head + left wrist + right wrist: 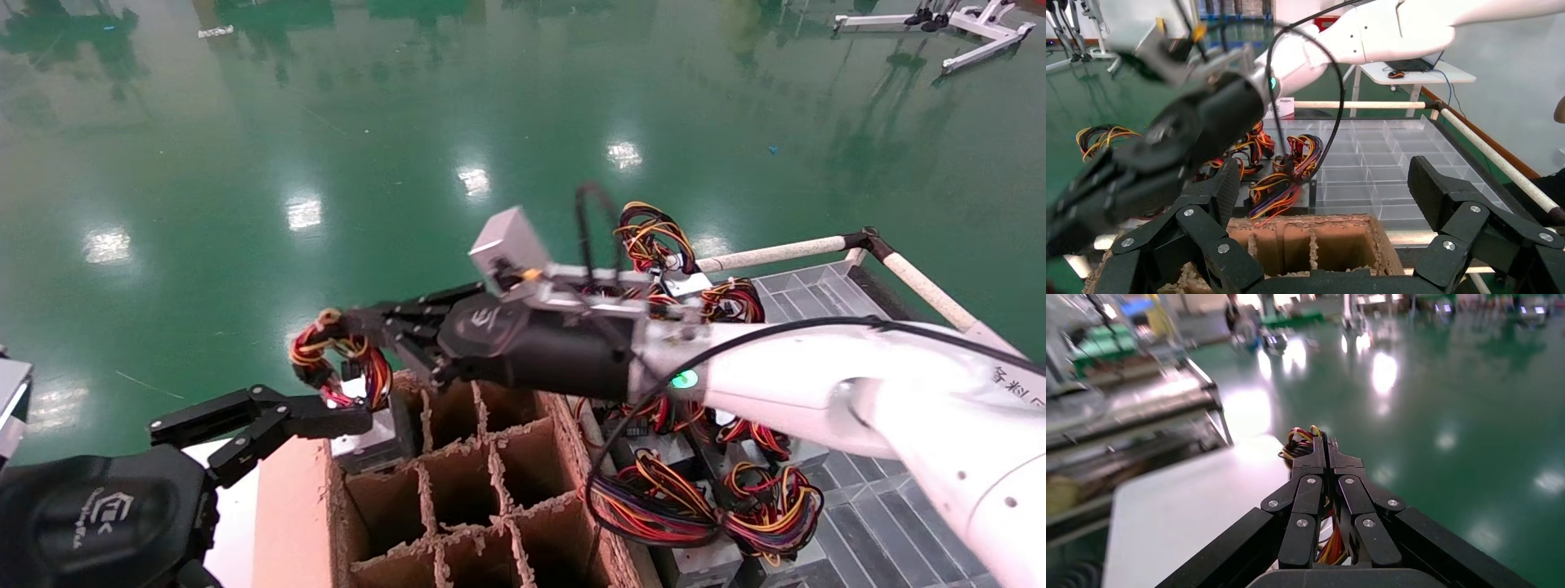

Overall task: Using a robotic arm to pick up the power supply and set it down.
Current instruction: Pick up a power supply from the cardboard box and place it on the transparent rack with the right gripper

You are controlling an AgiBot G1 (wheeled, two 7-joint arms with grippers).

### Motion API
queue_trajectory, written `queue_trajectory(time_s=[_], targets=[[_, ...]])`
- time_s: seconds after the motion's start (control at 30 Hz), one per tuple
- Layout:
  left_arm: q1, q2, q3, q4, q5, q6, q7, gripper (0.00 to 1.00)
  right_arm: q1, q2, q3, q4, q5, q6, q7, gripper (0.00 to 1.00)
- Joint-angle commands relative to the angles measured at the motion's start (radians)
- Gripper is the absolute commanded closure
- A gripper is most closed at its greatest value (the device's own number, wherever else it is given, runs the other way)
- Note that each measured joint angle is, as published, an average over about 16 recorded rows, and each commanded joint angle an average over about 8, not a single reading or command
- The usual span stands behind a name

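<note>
My right robotic arm [817,384] reaches across to the left. Its gripper [339,327] is shut on the red, yellow and black wire bundle [343,363] of the power supply [369,445]. The grey box hangs under the wires at the far-left corner of the divided cardboard box [490,465]; whether it rests on anything I cannot tell. In the right wrist view the gripper [1326,447] has its jaws pressed together, with wires [1298,440] sticking out past the tips. My left gripper [327,412] stands open just below and left of the bundle, nothing between its fingers [1431,184].
Several other grey boxes with looped wire bundles [703,498] lie in the tray right of the cardboard box. Clear plastic compartments [1389,165] and a padded rail [776,253] lie beyond. A pale flat surface [286,506] borders the box's left side, with green floor behind.
</note>
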Motion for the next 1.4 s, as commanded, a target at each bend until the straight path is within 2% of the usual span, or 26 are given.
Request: queue_trajectory(time_s=[0.03, 0.37, 0.67, 0.83, 1.07, 1.4], targets=[[0.000, 0.000, 0.000, 0.000, 0.000, 0.000, 0.000, 0.00, 0.003, 0.009, 0.019, -0.027, 0.029, -0.068, -0.010, 1.00], [0.000, 0.000, 0.000, 0.000, 0.000, 0.000, 0.000, 0.00, 0.064, 0.084, 0.068, -0.106, 0.096, -0.226, -0.009, 1.00], [0.000, 0.000, 0.000, 0.000, 0.000, 0.000, 0.000, 0.00, 0.147, 0.218, 0.083, -0.122, 0.109, -0.301, 0.020, 1.00], [0.000, 0.000, 0.000, 0.000, 0.000, 0.000, 0.000, 0.00, 0.194, 0.343, 0.075, -0.081, 0.090, -0.316, 0.046, 1.00], [0.000, 0.000, 0.000, 0.000, 0.000, 0.000, 0.000, 0.00, 0.250, 0.572, 0.058, 0.029, 0.053, -0.313, 0.099, 1.00], [0.000, 0.000, 0.000, 0.000, 0.000, 0.000, 0.000, 0.00, 0.284, 0.846, 0.061, 0.167, 0.043, -0.305, 0.154, 1.00]])
